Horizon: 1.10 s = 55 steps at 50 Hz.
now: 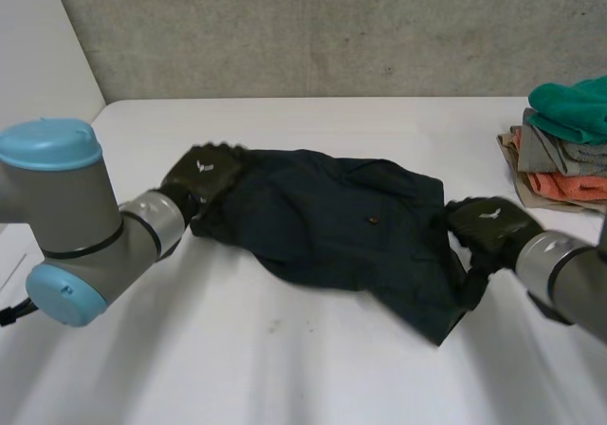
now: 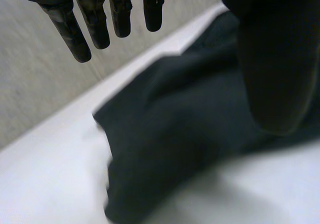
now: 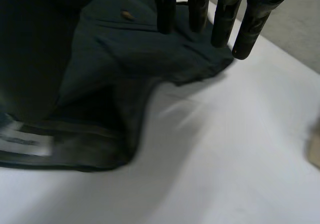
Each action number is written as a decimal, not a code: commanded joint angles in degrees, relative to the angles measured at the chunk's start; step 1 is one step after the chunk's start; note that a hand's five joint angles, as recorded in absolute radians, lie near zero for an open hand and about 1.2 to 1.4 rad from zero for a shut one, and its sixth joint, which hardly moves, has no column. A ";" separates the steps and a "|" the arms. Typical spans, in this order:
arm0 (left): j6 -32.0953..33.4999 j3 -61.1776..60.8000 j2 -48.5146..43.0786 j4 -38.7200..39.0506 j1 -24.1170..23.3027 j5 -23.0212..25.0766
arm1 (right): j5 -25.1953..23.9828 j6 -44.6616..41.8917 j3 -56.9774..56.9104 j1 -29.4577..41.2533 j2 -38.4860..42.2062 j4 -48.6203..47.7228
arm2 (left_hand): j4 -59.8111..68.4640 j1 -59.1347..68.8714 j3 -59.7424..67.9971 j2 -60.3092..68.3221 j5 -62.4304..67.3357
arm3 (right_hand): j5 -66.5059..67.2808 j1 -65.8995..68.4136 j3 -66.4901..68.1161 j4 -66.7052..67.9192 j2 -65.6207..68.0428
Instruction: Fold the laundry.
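Dark navy woven garment [image 1: 341, 226], rumpled and only roughly flat, lies across the middle of the white bench [image 1: 285, 359], stretched from side to side; a small brown button [image 1: 372, 221] shows near its centre. Left robot hand [image 1: 204, 176] sits at the garment's left end; in its wrist view the fingers [image 2: 97, 24] are straight and spread, clear of the cloth, holding nothing. Right robot hand [image 1: 488, 226] sits at the right end; its fingers [image 3: 247, 29] point at a slant over the cloth's edge and clasp nothing either; a white sewn label [image 3: 27, 141] shows on a thick hem beside it. A stack of folded clothes [image 1: 569, 136], green on top over grey and orange, rests at the bench's far right, apart from the garment. By its look the fabric is light and limp, thicker at seams and hem; lifted at one point it would likely sag and bunch; better to pinch two corners of one hem, through both layers, and draw it taut before folding.
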 commanded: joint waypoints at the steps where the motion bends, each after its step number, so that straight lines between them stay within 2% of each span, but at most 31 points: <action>1: 6.38 0.28 -8.03 2.61 0.44 0.13 | 0.70 6.52 5.22 7.19 1.13 -9.68 | 3.76 4.65 3.32 3.71 3.03 | -3.58 -2.18 -2.03 -3.68 -2.72; 4: 6.65 1.94 -10.85 4.28 0.00 -0.05 | 1.57 7.32 5.23 8.96 3.68 -11.44 | 10.14 11.03 9.69 10.09 9.41 | -3.58 -2.18 -2.03 -3.68 -2.72; 7: 6.65 3.53 -12.70 6.13 -0.27 -0.48 | 3.68 6.88 5.05 9.66 6.23 -12.94 | 27.60 28.49 27.15 27.55 26.87 | -3.58 -2.18 -2.03 -3.68 -2.72; 8: 6.65 3.79 -12.79 6.83 -0.35 -0.66 | 4.64 6.88 4.79 9.75 6.76 -13.38 | 34.48 35.37 34.04 34.44 33.75 | 0.96 2.37 2.52 0.87 1.83; 9: 6.65 4.14 -12.70 8.49 -0.70 -1.10 | 6.74 6.88 4.44 9.75 7.37 -14.34 | 53.70 54.59 53.26 53.66 52.97 | 25.02 26.43 26.57 24.93 25.88; 10: 6.65 4.32 -12.61 9.37 -0.88 -1.27 | 7.81 6.88 4.35 9.75 7.38 -15.13 | 64.22 65.11 63.77 64.17 63.49 | 39.25 40.66 40.80 39.16 40.11; 11: 6.56 4.32 -12.61 10.25 -1.06 -1.54 | 8.86 6.71 4.35 9.58 7.29 -16.36 | 68.13 69.02 67.69 68.09 67.40 | 55.71 57.12 57.27 55.62 56.57; 12: 6.56 4.32 -12.61 11.22 -1.23 -1.89 | 10.00 6.71 4.44 9.23 7.20 -18.89 | 68.17 69.06 67.73 68.12 67.44 | 66.31 67.72 67.86 66.21 67.17; 16: 6.38 3.80 -9.72 13.07 -2.55 -5.49 | 10.19 5.13 4.44 9.31 3.71 -22.87 | 68.17 69.06 67.73 68.13 67.44 | 66.42 67.82 67.97 66.32 67.28; 18: 6.21 2.39 -4.19 12.90 -3.52 -7.95 | 10.28 3.46 4.26 8.96 0.37 -22.70 | 68.17 69.06 67.73 68.13 67.44 | 66.42 67.82 67.97 66.32 67.28; 23: 5.77 -1.74 9.07 12.99 -4.31 -9.27 | 10.10 -1.02 1.72 8.87 -8.87 -21.39 | 68.17 69.06 67.73 68.13 67.44 | 66.42 67.82 67.97 66.32 67.28; 24: 5.33 -2.79 14.14 12.99 -4.31 -9.27 | 9.75 -2.07 -0.29 8.79 -11.58 -19.81 | 68.17 69.06 67.73 68.13 67.44 | 66.42 67.82 67.97 66.32 67.28; 28: 1.74 -3.50 24.36 12.38 -4.75 -9.28 | 8.35 -3.14 -7.66 8.87 -18.26 -10.87 | 68.17 69.06 67.73 68.13 67.44 | 66.42 67.82 67.97 66.32 67.28; 32: -2.13 -2.54 30.70 8.61 -5.10 -8.84 | 6.24 -3.31 -16.89 8.87 -20.30 -1.72 | 68.17 69.06 67.73 68.13 67.44 | 66.42 67.82 67.97 66.32 67.28; 36: -3.90 -1.05 32.39 5.35 -4.84 -7.70 | 4.48 -3.31 -21.92 8.09 -20.22 2.69 | 68.17 69.06 67.73 68.13 67.44 | 66.42 67.82 67.97 66.32 67.28; 39: -3.99 -0.78 31.08 5.07 -4.93 -6.99 | 3.86 -3.31 -22.11 6.86 -18.73 2.53 | 68.17 69.06 67.73 68.13 67.44 | 66.42 67.82 67.97 66.32 67.28; 43: -3.46 0.10 23.53 5.34 -4.58 -7.08 | 3.33 -2.61 -22.11 5.45 -8.57 1.91 | 68.17 69.06 67.73 68.13 67.44 | 66.42 67.82 67.97 66.32 67.28; 50: -2.76 8.70 3.94 9.29 -4.05 -7.69 | 4.12 -1.21 -22.81 6.67 5.96 0.07 | 68.17 69.06 67.73 68.13 67.44 | 66.42 67.82 67.97 66.32 67.28; 52: -1.54 12.56 -2.20 10.08 -3.35 -7.69 | 4.74 1.07 -22.98 7.38 10.00 -2.74 | 68.17 69.06 67.73 68.13 67.44 | 66.42 67.82 67.97 66.32 67.28; 55: 0.66 16.44 -6.62 10.70 -2.64 -7.78 | 4.92 6.94 -22.81 9.13 12.91 -6.42 | 68.17 69.06 67.73 68.13 67.44 | 65.64 67.05 67.20 65.55 66.50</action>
